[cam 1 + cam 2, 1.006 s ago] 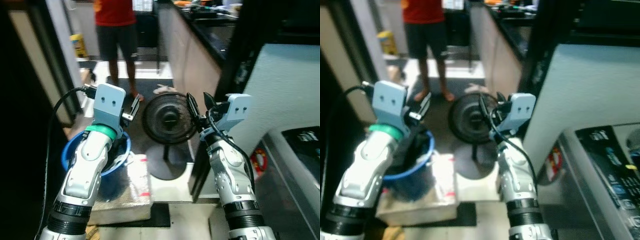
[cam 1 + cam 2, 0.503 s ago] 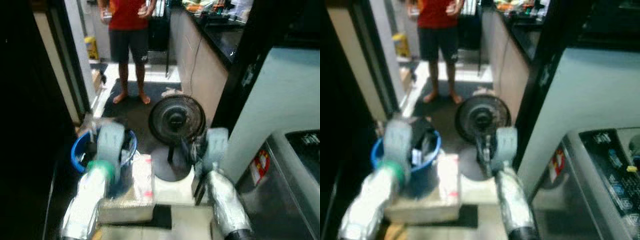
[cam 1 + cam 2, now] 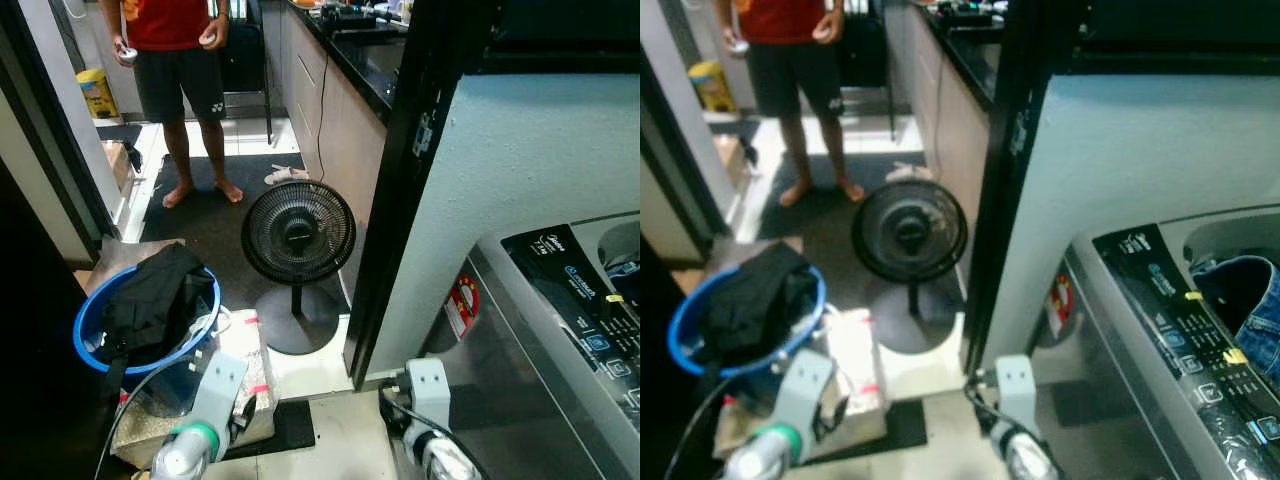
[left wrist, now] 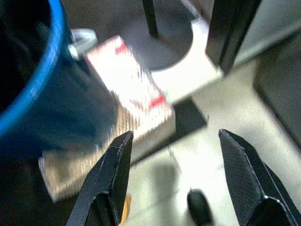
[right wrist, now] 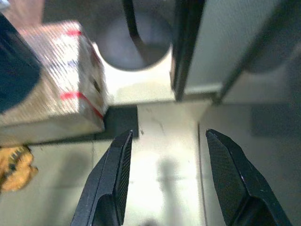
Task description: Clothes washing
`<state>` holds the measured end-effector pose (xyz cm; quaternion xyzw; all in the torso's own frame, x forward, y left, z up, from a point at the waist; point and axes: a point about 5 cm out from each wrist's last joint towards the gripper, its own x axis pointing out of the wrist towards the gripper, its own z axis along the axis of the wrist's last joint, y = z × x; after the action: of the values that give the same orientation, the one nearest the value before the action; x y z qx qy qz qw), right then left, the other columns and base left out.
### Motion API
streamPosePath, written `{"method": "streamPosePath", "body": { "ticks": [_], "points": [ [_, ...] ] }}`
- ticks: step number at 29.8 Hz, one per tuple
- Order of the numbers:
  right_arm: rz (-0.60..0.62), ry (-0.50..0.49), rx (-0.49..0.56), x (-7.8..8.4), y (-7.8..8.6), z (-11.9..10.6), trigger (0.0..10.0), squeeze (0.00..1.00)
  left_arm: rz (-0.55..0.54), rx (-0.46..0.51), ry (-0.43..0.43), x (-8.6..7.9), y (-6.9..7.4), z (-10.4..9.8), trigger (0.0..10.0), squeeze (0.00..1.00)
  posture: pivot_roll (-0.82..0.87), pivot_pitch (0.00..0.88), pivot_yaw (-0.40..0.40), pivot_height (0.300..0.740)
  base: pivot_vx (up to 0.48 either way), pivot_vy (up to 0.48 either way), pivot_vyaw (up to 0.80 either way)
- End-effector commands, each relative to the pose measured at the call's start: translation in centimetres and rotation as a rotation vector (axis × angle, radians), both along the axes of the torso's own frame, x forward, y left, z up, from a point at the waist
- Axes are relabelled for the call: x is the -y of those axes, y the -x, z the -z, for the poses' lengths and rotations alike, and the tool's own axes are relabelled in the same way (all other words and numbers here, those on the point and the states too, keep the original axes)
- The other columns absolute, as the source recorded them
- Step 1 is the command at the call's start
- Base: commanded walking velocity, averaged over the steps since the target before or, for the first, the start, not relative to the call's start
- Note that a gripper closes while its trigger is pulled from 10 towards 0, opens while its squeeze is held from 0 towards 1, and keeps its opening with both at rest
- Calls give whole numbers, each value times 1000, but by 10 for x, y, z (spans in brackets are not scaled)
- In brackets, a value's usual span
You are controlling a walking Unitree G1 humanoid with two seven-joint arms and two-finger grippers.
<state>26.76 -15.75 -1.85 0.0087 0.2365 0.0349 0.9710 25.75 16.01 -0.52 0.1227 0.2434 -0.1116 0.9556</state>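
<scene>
Ahead: fan on floor, blue basket point(image 3: 92, 325) on low box (black clothes point(image 3: 150, 305)), person point(image 3: 178, 60) behind.

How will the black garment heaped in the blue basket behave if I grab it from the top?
The black garment lies crumpled and drapes over the blue basket rim, so it is likely floppy and will hang and stretch out. It looks bulky yet probably light. A trailing fold may snag the rim and tug the basket.
</scene>
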Motion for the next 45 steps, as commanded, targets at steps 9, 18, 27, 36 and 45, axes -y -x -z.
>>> {"method": "streamPosePath", "body": {
  "ticks": [9, 18, 27, 36, 45],
  "points": [
    [1, 7, -64, 5, 15, 15, 10000, 0, 17, -31, -69, -7, 13, 18, 10000, 0, 20, 13, 4, 740, 0, 0, 0],
    [-18, 47, -55, 3, 14, 15, 10000, 0, 10, -20, -72, -7, 11, 21, 10000, 0, 20, 9, 3, 740, 0, 0, 242],
    [11, 53, -95, 11, 19, 20, 10000, 0, 7, -34, -85, -9, 14, 26, 10000, 0, 19, 3, 3, 740, 0, 0, 791],
    [2, 51, -89, 11, 20, 20, 10000, 0, -2, -35, -87, -11, 15, 28, 10000, 0, 18, 6, 4, 740, 0, 0, 788],
    [-4, 40, -68, 6, 16, 18, 10000, 0, -9, -25, -85, -12, 13, 27, 10000, 0, 19, 12, 5, 740, 0, 0, 787]
  ]
}}
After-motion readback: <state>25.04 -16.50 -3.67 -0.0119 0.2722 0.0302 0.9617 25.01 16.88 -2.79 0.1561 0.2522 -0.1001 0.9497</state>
